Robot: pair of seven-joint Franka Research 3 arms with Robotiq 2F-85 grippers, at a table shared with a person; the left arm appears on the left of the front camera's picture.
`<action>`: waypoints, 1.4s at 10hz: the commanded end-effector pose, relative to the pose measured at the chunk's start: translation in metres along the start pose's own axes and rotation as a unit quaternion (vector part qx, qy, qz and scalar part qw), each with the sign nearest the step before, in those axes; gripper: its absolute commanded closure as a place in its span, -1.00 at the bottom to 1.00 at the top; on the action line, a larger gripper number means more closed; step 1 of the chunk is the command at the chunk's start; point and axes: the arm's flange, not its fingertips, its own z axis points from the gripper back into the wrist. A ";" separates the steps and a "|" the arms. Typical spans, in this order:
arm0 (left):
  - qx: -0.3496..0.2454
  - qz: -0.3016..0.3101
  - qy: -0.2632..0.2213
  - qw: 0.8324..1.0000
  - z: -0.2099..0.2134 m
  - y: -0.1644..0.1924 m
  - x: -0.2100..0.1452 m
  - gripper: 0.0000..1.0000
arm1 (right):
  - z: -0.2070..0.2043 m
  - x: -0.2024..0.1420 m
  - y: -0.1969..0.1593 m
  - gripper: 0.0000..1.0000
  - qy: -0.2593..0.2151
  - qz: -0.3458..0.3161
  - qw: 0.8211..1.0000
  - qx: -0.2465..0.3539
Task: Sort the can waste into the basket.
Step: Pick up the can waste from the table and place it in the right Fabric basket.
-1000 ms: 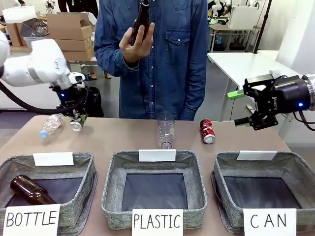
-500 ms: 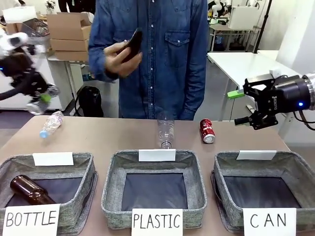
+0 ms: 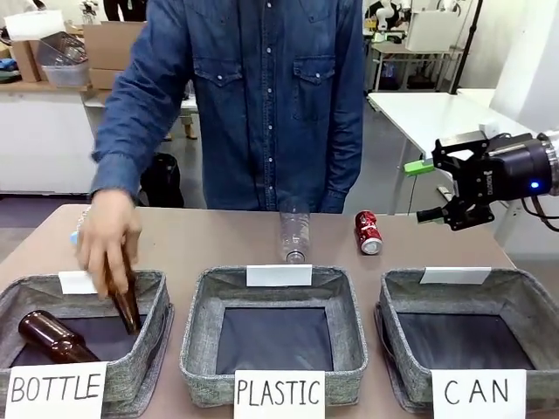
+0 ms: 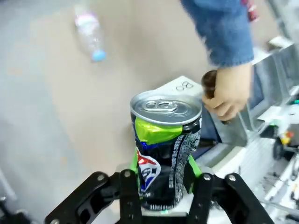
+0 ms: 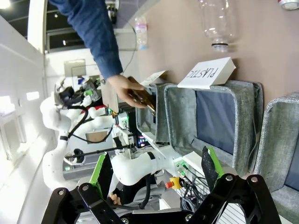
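Left wrist view gives you the grip: the left gripper [image 4: 164, 175] has its green pads pinched on the silver and dark can [image 4: 166, 144], which stands upright with its lid towards the lens, high above the table [image 4: 51, 116]. That carry looks meant to keep the can clear of the person's hand [image 4: 229, 93] working below it.

Front view gives you the layout that the wrist lens blurs. At the table's near left corner the hand lowers a brown bottle [image 3: 127, 305] neck-down into the BOTTLE basket [image 3: 160, 319], where another brown bottle [image 3: 52, 336] already lies. The PLASTIC basket [image 3: 196, 323] sits at the middle of the near edge, with a clear bottle [image 3: 295, 236] lying just beyond its far rim. The red can [image 3: 368, 233] lies on its side near the far edge, right of the middle, touched by nothing.

Off the right edge the right gripper [image 3: 421, 192] hovers with fingers spread and empty, which I judge to be waiting on the red can. The CAN basket [image 3: 515, 281] at the near right corner holds no can yet. Right wrist view confirms the spread fingers [image 5: 210, 168] and shows the PLASTIC label upside down
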 end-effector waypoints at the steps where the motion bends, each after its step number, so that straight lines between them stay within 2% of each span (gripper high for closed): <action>1: -0.031 0.030 -0.038 0.998 0.021 0.016 -0.020 1.00 | -0.002 0.001 0.004 -1.00 -0.004 -0.005 1.000 0.013; 3: -0.058 0.041 -0.065 0.995 0.025 0.022 -0.038 1.00 | -0.002 0.001 0.004 -1.00 -0.004 -0.005 1.000 0.013; 11: -0.082 0.053 -0.099 0.990 0.028 0.017 -0.034 1.00 | -0.002 0.001 0.004 -1.00 -0.004 -0.005 1.000 0.013; 12: -0.106 0.066 -0.135 0.983 0.021 0.002 -0.024 1.00 | -0.002 0.001 0.004 -1.00 -0.004 -0.005 1.000 0.013; 13: -0.100 0.048 -0.137 0.984 0.005 -0.026 -0.010 1.00 | -0.002 0.001 0.004 -1.00 -0.004 -0.005 1.000 0.013; 14: -0.081 0.005 -0.119 0.990 -0.015 -0.056 0.005 1.00 | -0.002 0.001 0.004 -1.00 -0.004 -0.005 1.000 0.013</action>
